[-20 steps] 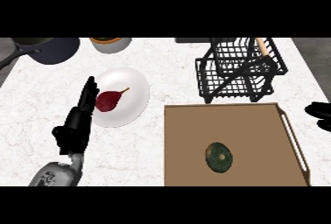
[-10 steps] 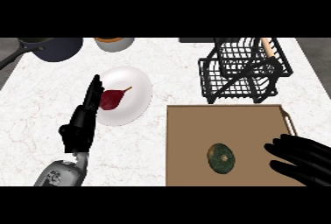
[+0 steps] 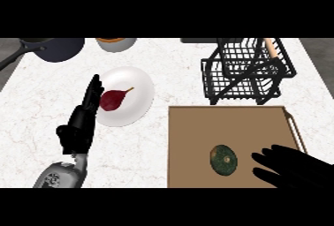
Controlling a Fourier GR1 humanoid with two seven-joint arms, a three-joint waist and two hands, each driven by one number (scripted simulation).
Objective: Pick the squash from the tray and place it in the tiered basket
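Squash (image 3: 224,160), round and dark green, lies on flat brown tray (image 3: 195,132).

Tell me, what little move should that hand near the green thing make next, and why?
Probably slide the right hand a bit further left over the squash and curl round it. The squash lies untouched on the tray, and the open hand sits just beside it, not yet over it.

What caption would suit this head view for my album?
Right hand open beside the squash on the tray, tiered basket waiting beyond; left hand resting by a plate.
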